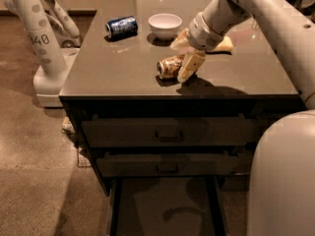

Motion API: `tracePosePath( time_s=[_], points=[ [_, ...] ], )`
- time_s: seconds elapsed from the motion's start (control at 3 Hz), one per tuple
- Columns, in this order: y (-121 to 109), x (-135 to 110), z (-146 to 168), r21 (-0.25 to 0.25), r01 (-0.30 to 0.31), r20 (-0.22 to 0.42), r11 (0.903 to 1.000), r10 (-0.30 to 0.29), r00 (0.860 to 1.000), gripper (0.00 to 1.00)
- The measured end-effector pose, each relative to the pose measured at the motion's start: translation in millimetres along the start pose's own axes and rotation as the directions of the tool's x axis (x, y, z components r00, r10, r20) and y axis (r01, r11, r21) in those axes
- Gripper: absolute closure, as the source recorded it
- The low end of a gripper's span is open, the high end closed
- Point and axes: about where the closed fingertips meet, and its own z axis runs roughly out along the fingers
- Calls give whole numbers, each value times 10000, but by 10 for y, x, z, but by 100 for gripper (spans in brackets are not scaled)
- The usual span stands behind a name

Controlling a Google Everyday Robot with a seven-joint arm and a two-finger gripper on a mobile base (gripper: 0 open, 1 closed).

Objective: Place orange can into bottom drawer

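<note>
Your cream two-finger gripper (177, 62) sits low over the dark glossy cabinet top (113, 68), at the right end of the small orange-brown and cream patterned metal can (169, 67), which lies on its side near the front edge. The fingers stand apart, one just beside the can, the other behind it. The wide dark grey-brown bottom drawer (160, 208) is pulled open below. A dark blue can (121, 26) and a white bowl (165, 24) lie further back

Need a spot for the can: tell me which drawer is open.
The bottom drawer, pulled out with its dark floor showing; the top drawer and middle drawer are shut. The gripper is at the orange can.
</note>
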Motion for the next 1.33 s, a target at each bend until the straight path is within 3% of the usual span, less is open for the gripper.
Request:
tracePosePath(
  time_s=[0.33, 0.67, 1.0, 1.33],
  points=[
    [11, 9, 125, -349, -140, 178, 9993, 146, 9997, 48],
    [30, -53, 17, -273, -69, 555, 9996, 85, 9984, 79],
    [56, -123, -204, 24, 44, 871, 10000, -46, 9962, 100],
    [178, -315, -645, 393, 280, 1546, 9988, -337, 9874, 100]
  ],
)
